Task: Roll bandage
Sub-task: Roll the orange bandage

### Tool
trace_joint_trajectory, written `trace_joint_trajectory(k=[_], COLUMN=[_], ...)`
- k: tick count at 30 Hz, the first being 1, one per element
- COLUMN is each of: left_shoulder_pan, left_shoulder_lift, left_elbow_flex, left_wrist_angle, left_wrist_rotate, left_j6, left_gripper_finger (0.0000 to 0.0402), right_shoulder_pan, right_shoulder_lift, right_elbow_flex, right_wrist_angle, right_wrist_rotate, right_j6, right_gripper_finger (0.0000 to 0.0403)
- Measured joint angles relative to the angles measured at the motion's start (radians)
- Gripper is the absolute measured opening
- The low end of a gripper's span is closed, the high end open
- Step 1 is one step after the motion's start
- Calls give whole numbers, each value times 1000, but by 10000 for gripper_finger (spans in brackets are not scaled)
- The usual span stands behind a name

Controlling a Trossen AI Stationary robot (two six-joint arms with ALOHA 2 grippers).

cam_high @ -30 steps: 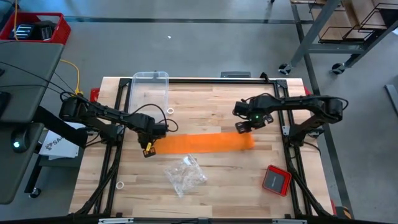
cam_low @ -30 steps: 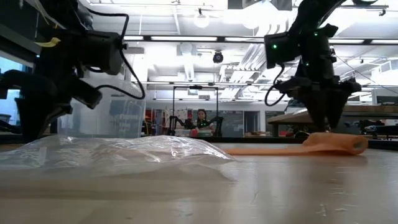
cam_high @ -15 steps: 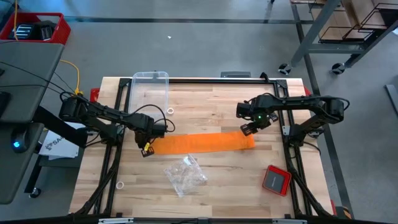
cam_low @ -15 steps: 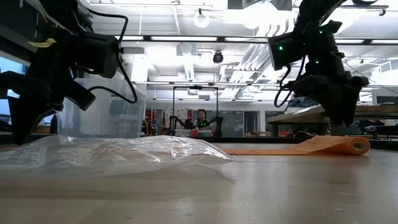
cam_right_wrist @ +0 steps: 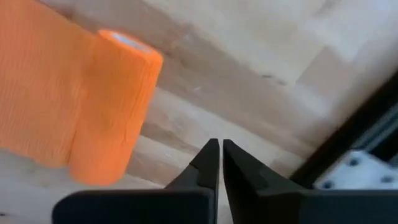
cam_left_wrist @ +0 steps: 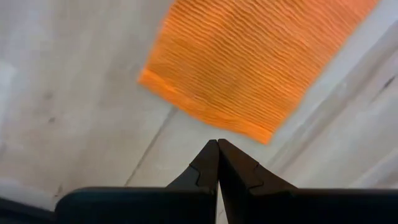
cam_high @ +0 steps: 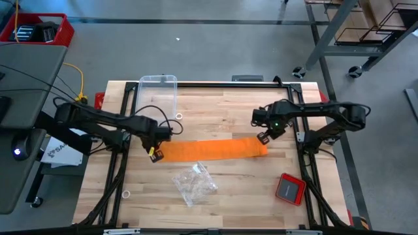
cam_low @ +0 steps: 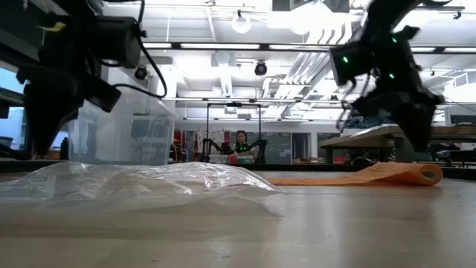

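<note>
- Bandage (cam_high: 212, 149) lies flat mid-table, its 3 o'clock end rolled.
- Right gripper (cam_high: 265, 136), fingers closed, empty, just beside the roll.
- Left gripper (cam_high: 154, 155), closed, empty, at its 9 o'clock end.

Legible text: partial only. White sheet (cam_high: 57, 151) beside the table, at 9 o'clock in the high view, shows letters "SA"; the remainder is hidden. Nothing else readable.

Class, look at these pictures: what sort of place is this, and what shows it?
Probably a robotics lab or workshop. A wooden table carries two dark robot arms working an orange bandage, wheeled metal racks stand on the concrete floor, and the low view shows a large hall with strip lighting.
</note>
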Motion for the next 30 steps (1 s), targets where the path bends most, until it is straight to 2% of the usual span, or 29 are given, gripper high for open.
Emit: trace_joint_trajectory(k=[5, 9, 16, 23, 30], left_shoulder_pan=[0, 0, 10, 12, 11], left_shoulder_lift=[-23, -23, -16, 39, 97], left_elbow_flex=[0, 0, 0, 0, -1], left_wrist_angle=[35, 130, 213, 161, 126], left_wrist_rotate=[-19, 6, 23, 49, 22], left_j6=[-39, -54, -55, -56, -44], left_gripper_finger=[0, 0, 0, 0, 0], right_shoulder_pan=[7, 40, 55, 55, 69], right_shoulder_lift=[-42, -100, -146, -146, -140], right_elbow_flex=[-195, -258, -273, -227, -205], right_wrist_angle=[210, 349, 491, 522, 583], right_wrist_rotate=[-162, -185, -179, -179, -186], right_j6=[134, 250, 327, 316, 345], right_gripper_finger=[1, 0, 0, 0, 0])
